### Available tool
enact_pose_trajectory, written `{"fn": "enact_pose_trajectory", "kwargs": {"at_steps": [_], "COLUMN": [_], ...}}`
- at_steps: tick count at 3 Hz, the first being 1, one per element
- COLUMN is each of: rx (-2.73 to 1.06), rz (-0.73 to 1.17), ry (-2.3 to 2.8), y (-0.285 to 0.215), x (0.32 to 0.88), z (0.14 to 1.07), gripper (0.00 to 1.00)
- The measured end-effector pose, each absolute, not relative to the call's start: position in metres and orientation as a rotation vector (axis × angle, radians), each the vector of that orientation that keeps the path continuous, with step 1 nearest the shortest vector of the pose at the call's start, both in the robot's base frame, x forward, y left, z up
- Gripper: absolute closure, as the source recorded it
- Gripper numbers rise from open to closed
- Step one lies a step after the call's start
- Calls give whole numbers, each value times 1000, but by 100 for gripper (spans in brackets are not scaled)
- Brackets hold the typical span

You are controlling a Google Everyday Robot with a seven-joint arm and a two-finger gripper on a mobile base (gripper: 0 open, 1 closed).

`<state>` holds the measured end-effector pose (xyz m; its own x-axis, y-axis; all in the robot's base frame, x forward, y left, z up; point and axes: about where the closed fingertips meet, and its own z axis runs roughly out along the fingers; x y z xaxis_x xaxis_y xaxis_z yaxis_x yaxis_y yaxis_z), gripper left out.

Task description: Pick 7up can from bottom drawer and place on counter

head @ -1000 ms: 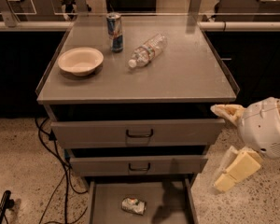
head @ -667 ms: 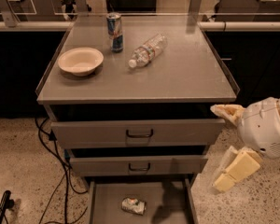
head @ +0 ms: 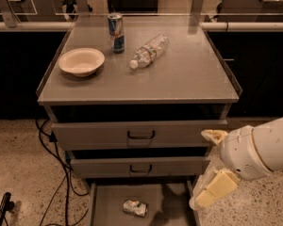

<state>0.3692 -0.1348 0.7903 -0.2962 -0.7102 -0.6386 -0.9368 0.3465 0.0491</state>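
The 7up can [head: 135, 207], small, silvery and dented, lies on its side on the floor of the open bottom drawer [head: 108, 202], near the middle. My gripper [head: 209, 166] is to the right of the cabinet, at the height of the lower drawer front. It is above and to the right of the can, apart from it. Its cream fingers [head: 218, 186] are spread wide and hold nothing. The grey counter [head: 188, 81] is the cabinet top above.
On the counter stand a cream bowl [head: 81, 61], a tall blue-and-silver can [head: 116, 32] and a clear bottle [head: 148, 51] lying on its side. Two shut drawer fronts [head: 140, 134] sit above the open drawer. Black cables [head: 52, 173] hang at the cabinet's left.
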Motion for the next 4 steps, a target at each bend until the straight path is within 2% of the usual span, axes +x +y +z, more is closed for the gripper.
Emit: {"fn": "enact_pose_trajectory", "kwargs": {"at_steps": [1, 3, 4], "rx": [-1400, -1431, -1431], "rz": [625, 576, 575], "ry": [2135, 2132, 2132], "y": [-131, -126, -126], "x": [376, 396, 396], "z": [745, 662, 662], "gripper": [0, 0, 0]}}
